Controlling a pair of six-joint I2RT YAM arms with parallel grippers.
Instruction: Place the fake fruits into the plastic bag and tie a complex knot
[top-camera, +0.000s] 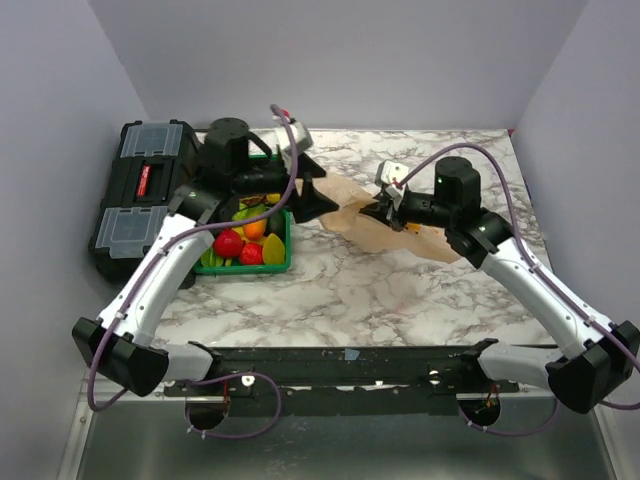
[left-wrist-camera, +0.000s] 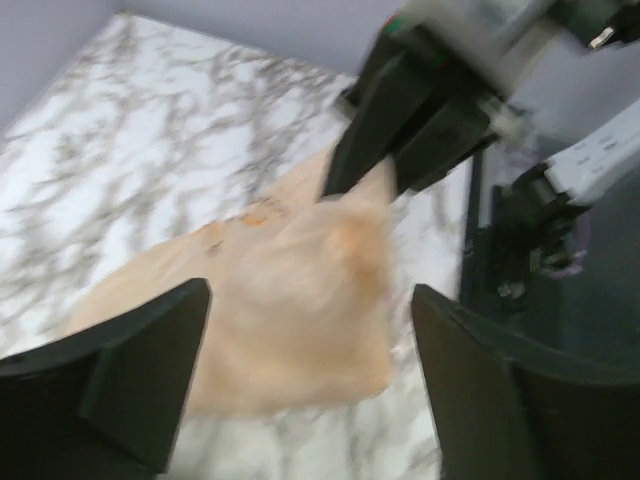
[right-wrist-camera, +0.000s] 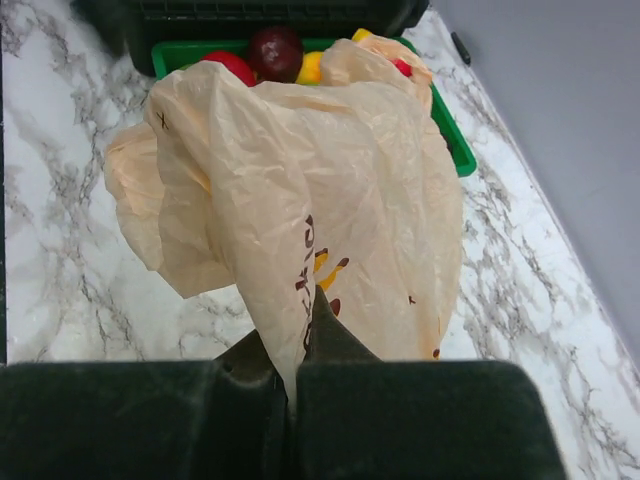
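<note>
Plastic bag (right-wrist-camera: 300, 200), mid far edge: my right gripper (right-wrist-camera: 295, 390) pinches it up; left gripper (left-wrist-camera: 305, 320) gapes wide, probably to catch the mouth.

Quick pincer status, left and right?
Left pincer: open, holding nothing.
Right pincer: closed on the plastic bag.

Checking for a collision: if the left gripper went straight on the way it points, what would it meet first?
Most likely the plastic bag, pinched by the right gripper directly ahead of the open left gripper. The wrist view is blurred, so depth is uncertain.
</note>
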